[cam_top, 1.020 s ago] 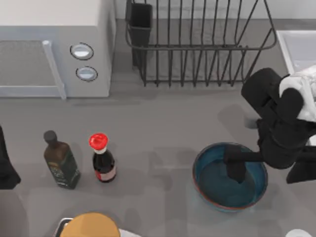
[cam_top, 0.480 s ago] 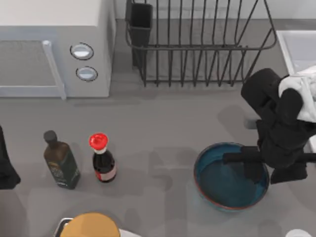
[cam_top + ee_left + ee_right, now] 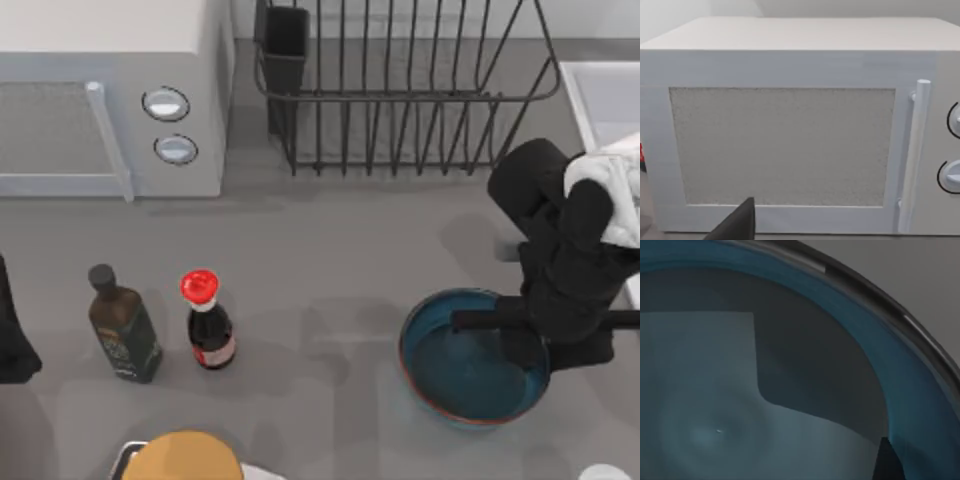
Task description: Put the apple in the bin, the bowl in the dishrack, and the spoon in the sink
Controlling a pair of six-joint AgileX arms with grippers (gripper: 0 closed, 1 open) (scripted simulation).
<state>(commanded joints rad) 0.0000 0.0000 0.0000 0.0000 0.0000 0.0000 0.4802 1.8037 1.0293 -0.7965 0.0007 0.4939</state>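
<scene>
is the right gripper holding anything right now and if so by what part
Yes. The right gripper holds the bowl by its right rim. The left arm is parked at the table's left edge.

The bowl (image 3: 470,370) is blue-teal inside with a thin red-orange line round its rim, on a plain grey tabletop (image 3: 330,260). The dishrack (image 3: 400,100) is black wire, the microwave (image 3: 110,100) white-grey with a speckled door panel. The sauce bottle (image 3: 208,325) is dark with a red cap, beside a dark olive bottle (image 3: 122,328).
</scene>
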